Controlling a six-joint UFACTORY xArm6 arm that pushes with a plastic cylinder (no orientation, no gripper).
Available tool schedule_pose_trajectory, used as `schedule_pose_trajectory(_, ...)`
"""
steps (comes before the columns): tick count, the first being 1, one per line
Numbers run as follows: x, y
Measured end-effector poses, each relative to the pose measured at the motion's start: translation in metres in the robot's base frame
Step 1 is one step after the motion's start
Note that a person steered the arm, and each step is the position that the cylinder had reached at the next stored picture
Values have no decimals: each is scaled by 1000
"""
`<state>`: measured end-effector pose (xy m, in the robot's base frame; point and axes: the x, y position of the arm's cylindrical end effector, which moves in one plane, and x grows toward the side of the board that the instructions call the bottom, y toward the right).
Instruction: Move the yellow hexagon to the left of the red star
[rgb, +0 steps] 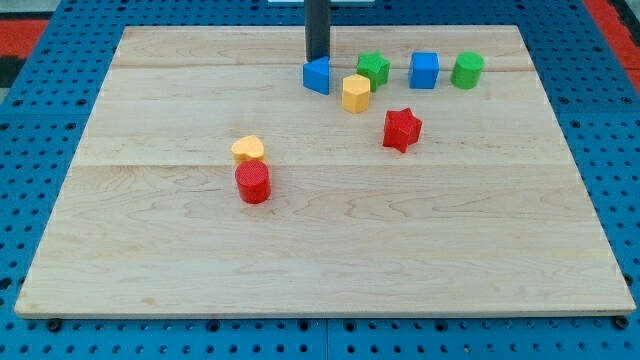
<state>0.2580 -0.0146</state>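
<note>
The yellow hexagon (356, 92) stands near the view's top, up and to the left of the red star (402, 129). A blue triangle block (318, 76) sits just left of the hexagon. My tip (317, 60) comes down at the top edge of the blue triangle, touching or nearly touching it, and is up and to the left of the yellow hexagon.
A green star (374, 68) sits just above right of the hexagon. A blue cube (424, 70) and a green cylinder (467, 70) stand to the right along the top. A yellow heart (248, 149) and red cylinder (253, 183) sit left of centre.
</note>
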Motion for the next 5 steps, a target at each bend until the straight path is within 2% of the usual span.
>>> schedule_pose_trajectory(2,13,-146)
schedule_pose_trajectory(3,18,-197)
schedule_pose_trajectory(5,13,-196)
